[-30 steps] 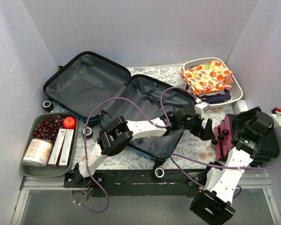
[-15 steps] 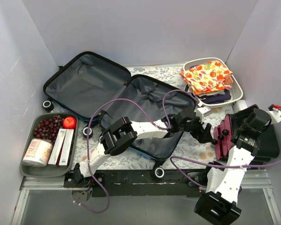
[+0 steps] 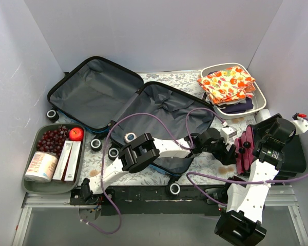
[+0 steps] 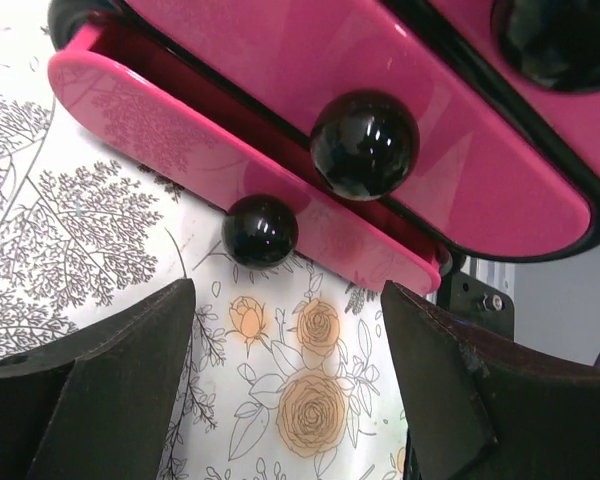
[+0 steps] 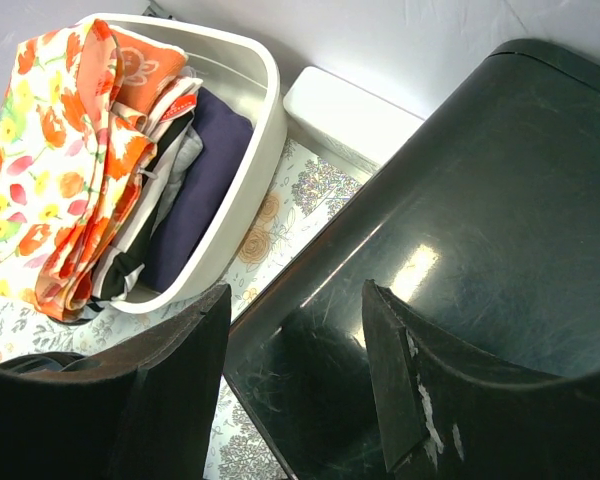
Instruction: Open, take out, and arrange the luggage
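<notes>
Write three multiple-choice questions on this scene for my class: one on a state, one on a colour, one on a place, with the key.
1. The luggage is: A shut and upright; B open, lying flat; C zipped shut.
2. Inside, it is: A yellow; B white; C dark grey.
3. The red apple lies in: A the grey tray; B the luggage; C a wooden crate.

Key: B, its two halves lie spread apart. C, both halves show dark grey inside. A, it sits beside the grapes in that tray.
</notes>
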Available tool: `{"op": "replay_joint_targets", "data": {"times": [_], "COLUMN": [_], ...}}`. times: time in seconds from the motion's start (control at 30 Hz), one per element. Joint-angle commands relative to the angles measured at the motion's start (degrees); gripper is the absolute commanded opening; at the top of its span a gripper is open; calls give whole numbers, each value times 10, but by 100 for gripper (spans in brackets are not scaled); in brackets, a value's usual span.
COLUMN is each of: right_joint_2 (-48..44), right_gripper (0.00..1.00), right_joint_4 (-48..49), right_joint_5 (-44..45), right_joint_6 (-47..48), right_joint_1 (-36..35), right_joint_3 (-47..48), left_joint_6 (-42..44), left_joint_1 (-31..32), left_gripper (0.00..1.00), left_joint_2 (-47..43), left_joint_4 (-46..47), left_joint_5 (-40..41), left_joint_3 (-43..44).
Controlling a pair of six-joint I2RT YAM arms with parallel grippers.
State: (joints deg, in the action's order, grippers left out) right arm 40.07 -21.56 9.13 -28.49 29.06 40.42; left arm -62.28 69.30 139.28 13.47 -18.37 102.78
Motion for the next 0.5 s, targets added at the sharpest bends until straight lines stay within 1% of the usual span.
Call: {"op": "replay_joint_targets", "data": {"times": [0.0,0.13,0.23,0.3,0.37,0.47], "right_joint_2": [27,22,19,23,21,11], "right_gripper": [63,63,63,63,63,63], "right_joint_4": [-184,-185,-185,-189,-190,-190], "right_joint_5": [3,6,4,3,8,14], "right_joint_6": [5,7,5,6,8,6], "right_joint_1": [-5,-8,-8,-8,-8,-8], "right_joint_3": [-40,-39,-41,-33,-25,-27], "left_joint_6": [8,32,39,39,38,50], "left_joint_1": [-2,-2,-1,-1,-1,0], "left_gripper": [76,76,76,75,74,71], "left_joint_2": [12,39,58,71,74,79], "left_joint_4": [19,8,12,9,14,12], "left_joint_5": [44,83,76,55,42,33], "left_joint_3": [23,51,80,103,106,104]}}
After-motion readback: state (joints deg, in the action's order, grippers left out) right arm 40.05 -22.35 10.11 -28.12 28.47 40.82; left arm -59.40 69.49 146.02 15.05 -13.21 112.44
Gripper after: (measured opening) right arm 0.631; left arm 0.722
